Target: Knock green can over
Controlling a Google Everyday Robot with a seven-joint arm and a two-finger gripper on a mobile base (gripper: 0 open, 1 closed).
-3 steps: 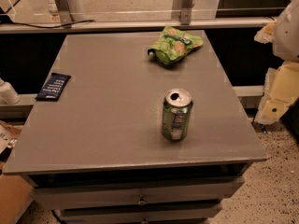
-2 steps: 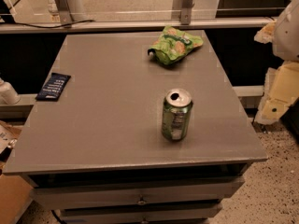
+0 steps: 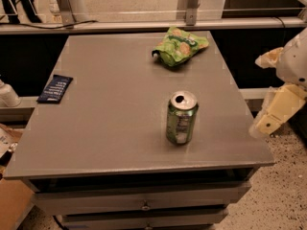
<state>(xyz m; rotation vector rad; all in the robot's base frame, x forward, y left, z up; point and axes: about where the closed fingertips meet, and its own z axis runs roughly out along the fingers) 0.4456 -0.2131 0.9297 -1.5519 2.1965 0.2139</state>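
Note:
The green can [image 3: 181, 118] stands upright on the grey table [image 3: 110, 114], right of the middle and toward the front edge. It has a silver top with an open mouth and a pale label patch. My gripper [image 3: 277, 111], a cream-coloured part of the arm, hangs off the table's right side, level with the can and well apart from it. It holds nothing that I can see.
A crinkled green snack bag [image 3: 180, 46] lies at the back of the table. A dark blue flat packet [image 3: 55, 88] lies at the left edge. A railing [image 3: 144, 25] runs behind the table. Drawers [image 3: 144, 202] sit below the front edge. A cardboard box [image 3: 12, 200] stands at the lower left.

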